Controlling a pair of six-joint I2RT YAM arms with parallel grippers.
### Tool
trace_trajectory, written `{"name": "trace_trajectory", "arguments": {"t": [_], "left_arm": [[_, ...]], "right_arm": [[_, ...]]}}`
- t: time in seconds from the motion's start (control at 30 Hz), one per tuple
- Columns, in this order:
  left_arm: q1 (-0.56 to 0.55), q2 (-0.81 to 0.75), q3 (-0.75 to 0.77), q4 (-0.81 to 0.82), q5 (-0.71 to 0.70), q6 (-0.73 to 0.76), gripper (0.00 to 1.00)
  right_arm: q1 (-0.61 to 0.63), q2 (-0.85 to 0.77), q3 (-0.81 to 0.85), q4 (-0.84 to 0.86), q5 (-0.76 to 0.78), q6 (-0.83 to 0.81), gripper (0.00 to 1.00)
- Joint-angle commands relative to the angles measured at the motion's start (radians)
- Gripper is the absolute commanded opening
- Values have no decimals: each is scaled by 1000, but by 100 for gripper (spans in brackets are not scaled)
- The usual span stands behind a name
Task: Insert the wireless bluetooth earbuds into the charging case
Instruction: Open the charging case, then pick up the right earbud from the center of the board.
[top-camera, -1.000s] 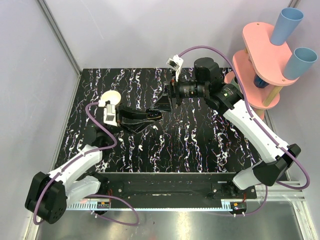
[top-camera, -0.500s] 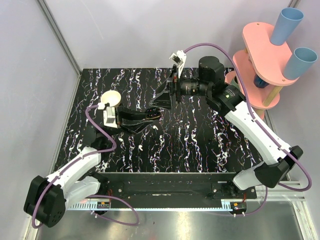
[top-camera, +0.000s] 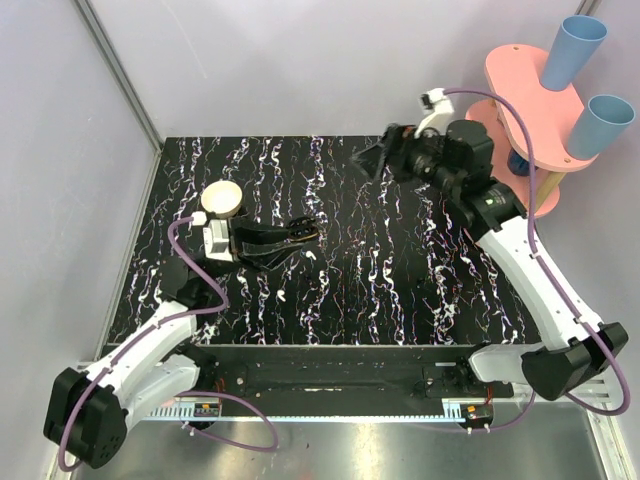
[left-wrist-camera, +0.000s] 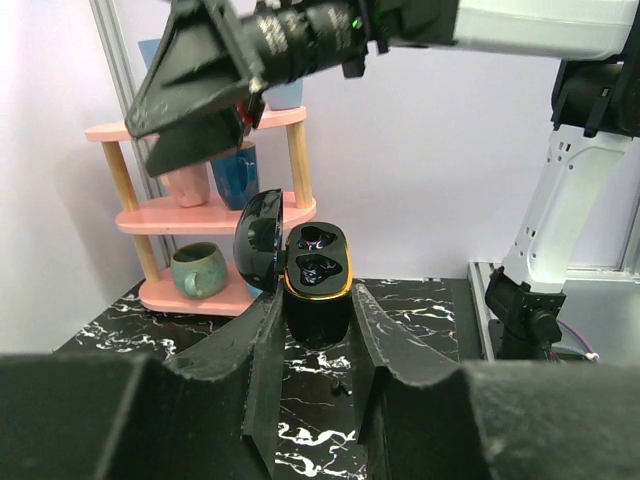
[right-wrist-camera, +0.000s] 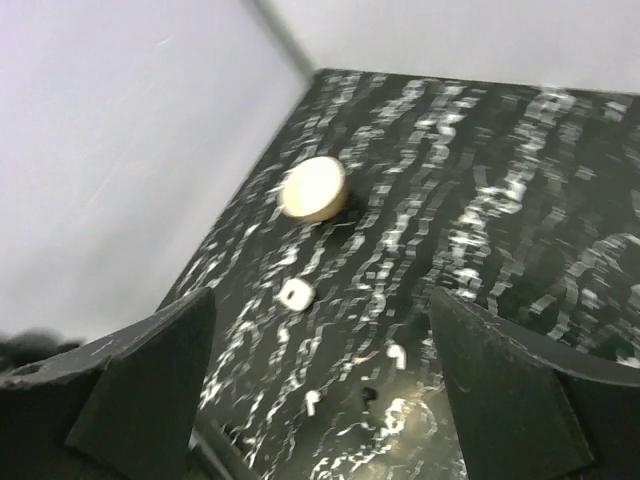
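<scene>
My left gripper (left-wrist-camera: 315, 312) is shut on a black charging case (left-wrist-camera: 318, 268) with a gold rim. Its lid stands open to the left and both wells look empty. From above, that gripper (top-camera: 300, 233) sits mid-left on the table. A cream round bowl stands at the back left, also visible as the cream bowl (right-wrist-camera: 314, 189) in the right wrist view. Two white earbuds (right-wrist-camera: 397, 353) (right-wrist-camera: 312, 402) and a small white round piece (right-wrist-camera: 295, 294) lie loose on the marble. My right gripper (top-camera: 378, 157) hangs open and empty at the back right.
A pink shelf rack (top-camera: 528, 95) with blue cups (top-camera: 580, 45) stands off the table's back right corner; a green mug (left-wrist-camera: 198, 270) sits on its low shelf. A tiny black piece (left-wrist-camera: 340, 385) lies on the table under the held case. Grey walls close the left and back.
My right gripper has pulled away from the black case and swung up toward the back right, still open. The left gripper keeps its hold on the case and has barely shifted.
</scene>
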Motion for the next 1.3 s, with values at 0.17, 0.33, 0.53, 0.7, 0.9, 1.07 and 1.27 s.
{"name": "trace_trajectory", "arguments": {"t": [0.17,0.33,0.53,0.7,0.9,1.07,1.27], "left_arm": [[0,-102,15,-86,-45,90,0],[-2,-139,32,-137,-34,116,0],[-2,-142,32,-134,-19,104,0],[-2,-133,41,-157,-17,115,0],[0,-111,46,-154,-20,119,0],[-2,-107,51,-154,-17,119,0],[-2,-107,45,-158,-19,122,0]], "right_arm": [[-148,-3,-65,-189,127,108,97],[-153,-12,-123,-275,287,100,100],[-177,-46,-255,-333,350,110,100],[-203,-37,-333,-455,454,186,98],[-208,-24,-436,-508,471,324,94],[-208,-3,-485,-502,488,306,79],[-208,38,-525,-475,537,284,75]]}}
